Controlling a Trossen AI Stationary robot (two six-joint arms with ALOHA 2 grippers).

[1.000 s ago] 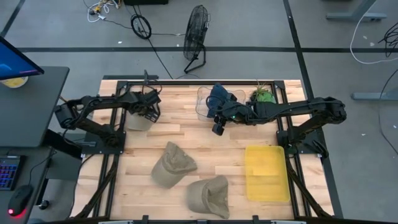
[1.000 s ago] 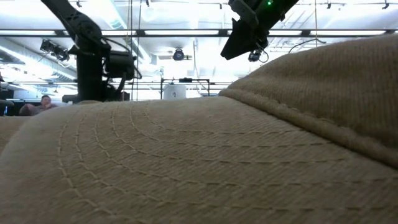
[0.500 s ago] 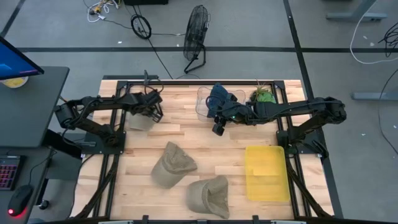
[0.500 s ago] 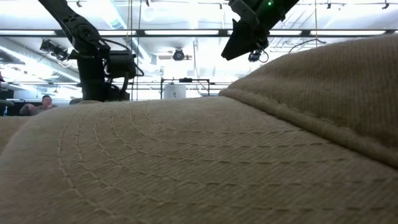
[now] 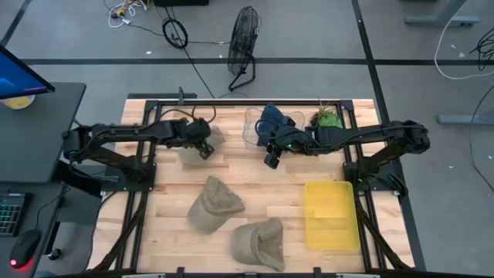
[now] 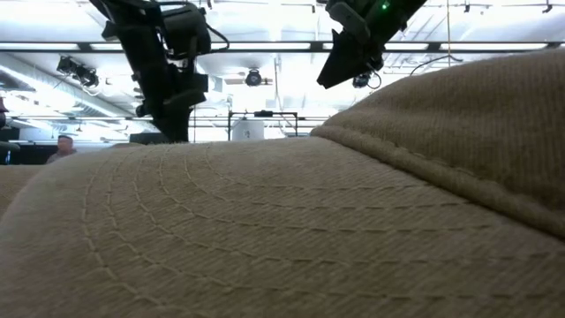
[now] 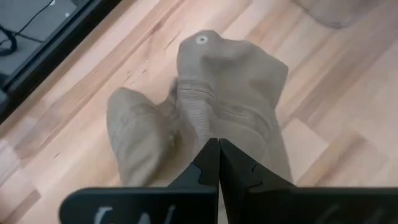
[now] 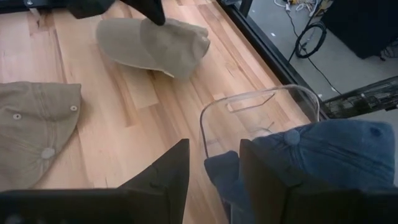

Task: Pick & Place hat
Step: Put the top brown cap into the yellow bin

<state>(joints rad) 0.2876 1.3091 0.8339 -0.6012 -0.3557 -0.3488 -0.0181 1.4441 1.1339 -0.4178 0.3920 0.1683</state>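
My left gripper [image 5: 204,145] is shut on a tan hat [image 5: 193,151] at the table's far left-middle; the left wrist view shows this hat [image 7: 230,87] crumpled below the fingers. Two more tan hats [image 5: 214,205] [image 5: 258,243] lie flat on the wood nearer the front; one of them fills the low view [image 6: 265,230]. A blue hat [image 8: 323,155] sits in a clear container [image 5: 255,127] at the far middle. My right gripper [image 5: 270,159] [image 8: 214,180] hovers open over that container, the blue hat's cloth showing between its fingers. My left gripper pinches a bunched fold of the tan hat's crown [image 7: 214,130] between its two fingers, coming from above and slanting down. The hat spreads out crumpled below the fingers, its top button [image 7: 201,40] facing up. Whether its lower part rests on the wood, I cannot tell.
A yellow tray [image 5: 330,215] lies at the right front. A green plant-like thing [image 5: 326,120] sits at the far right by the container. Dark frame rails run along the table's left and right sides. Bare wood shows between the held hat and the container.
My left gripper has shut on the tan hat at the far left and carried it toward the table's right edge, nearer the clear container. The hat has gone from lying flat to bunched under the fingers.
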